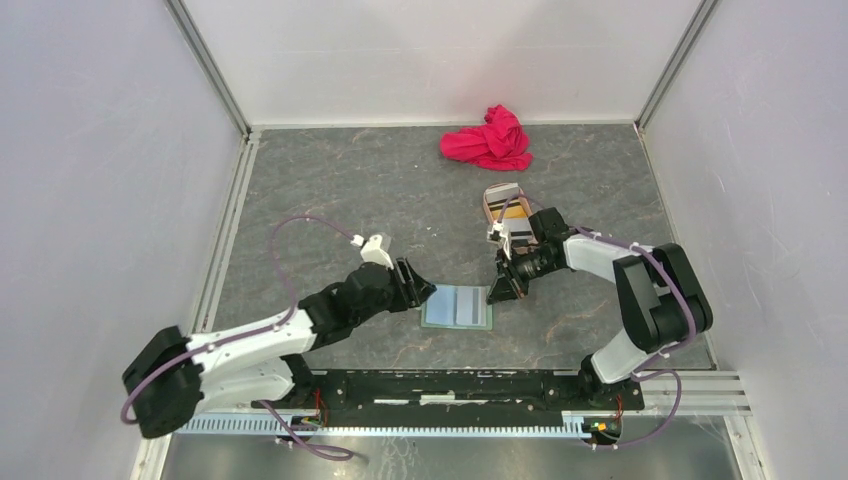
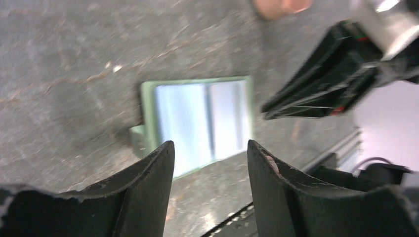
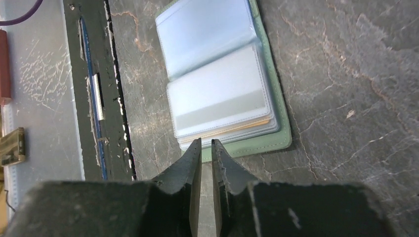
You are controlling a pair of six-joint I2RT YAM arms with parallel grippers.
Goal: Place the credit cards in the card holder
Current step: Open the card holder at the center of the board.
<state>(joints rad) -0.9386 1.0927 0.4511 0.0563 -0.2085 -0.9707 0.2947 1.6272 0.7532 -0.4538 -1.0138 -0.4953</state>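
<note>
The sage-green card holder [image 1: 457, 307] lies open and flat near the table's front edge, its pale blue-grey sleeves facing up. In the right wrist view the card holder [image 3: 278, 140] has a white credit card with a grey stripe [image 3: 220, 96] in its top sleeve. An orange card edge [image 3: 249, 127] shows beneath it. More credit cards [image 1: 514, 213], one of them orange-yellow, lie in a tray behind. My right gripper [image 3: 206, 144] hovers at the holder's right edge, its jaws a narrow slit apart and empty. The left gripper [image 2: 210, 147] stands open and empty just left of the holder [image 2: 200, 123].
The pinkish-tan tray [image 1: 497, 193] sits behind my right wrist. A crumpled red cloth [image 1: 488, 140] lies at the back near the far wall. The black base rail [image 1: 450, 385] runs close in front of the holder. White walls enclose the table on three sides.
</note>
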